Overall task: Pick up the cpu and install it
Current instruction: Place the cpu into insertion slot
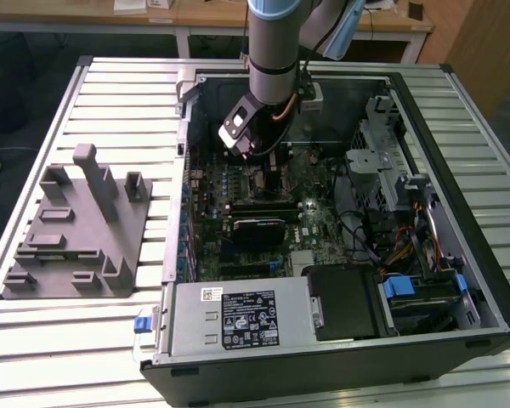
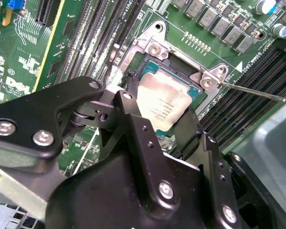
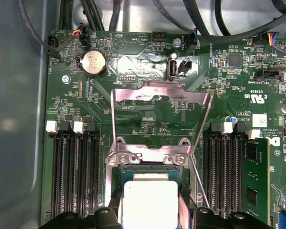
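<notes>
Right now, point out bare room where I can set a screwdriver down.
The table has bare slats on the exterior view's left, past the grey fixture, and on the exterior view's right of the computer case. Inside the case it is crowded: cables, drive cage, and the gripper at the cpu.

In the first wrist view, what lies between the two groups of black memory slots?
The chip, at its socket, and the socket's metal frame, swung open. The first wrist view shows this.

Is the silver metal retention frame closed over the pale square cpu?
No, the first wrist view shows the silver frame flipped open, the cpu top uncovered.
</notes>
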You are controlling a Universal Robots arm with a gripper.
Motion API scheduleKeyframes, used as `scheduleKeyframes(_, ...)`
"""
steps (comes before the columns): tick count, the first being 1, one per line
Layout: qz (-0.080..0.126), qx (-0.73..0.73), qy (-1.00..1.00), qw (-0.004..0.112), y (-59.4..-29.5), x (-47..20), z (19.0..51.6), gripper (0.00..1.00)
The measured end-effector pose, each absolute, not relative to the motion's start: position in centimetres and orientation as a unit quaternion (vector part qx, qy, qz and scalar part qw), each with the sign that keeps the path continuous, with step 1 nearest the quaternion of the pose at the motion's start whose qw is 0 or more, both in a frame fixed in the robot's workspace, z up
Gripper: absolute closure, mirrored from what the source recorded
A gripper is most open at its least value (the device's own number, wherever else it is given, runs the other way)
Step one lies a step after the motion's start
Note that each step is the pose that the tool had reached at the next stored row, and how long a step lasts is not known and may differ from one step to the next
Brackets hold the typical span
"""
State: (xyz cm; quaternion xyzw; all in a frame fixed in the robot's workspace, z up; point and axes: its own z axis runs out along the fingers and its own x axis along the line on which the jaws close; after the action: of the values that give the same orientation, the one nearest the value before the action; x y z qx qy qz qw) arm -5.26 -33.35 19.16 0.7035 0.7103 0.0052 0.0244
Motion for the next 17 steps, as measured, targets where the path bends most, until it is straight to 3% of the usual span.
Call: scheduleKeyframes(17, 0.005, 0.703, 0.710, 0.024, -33.47, -5.02, 19.16, 0.46)
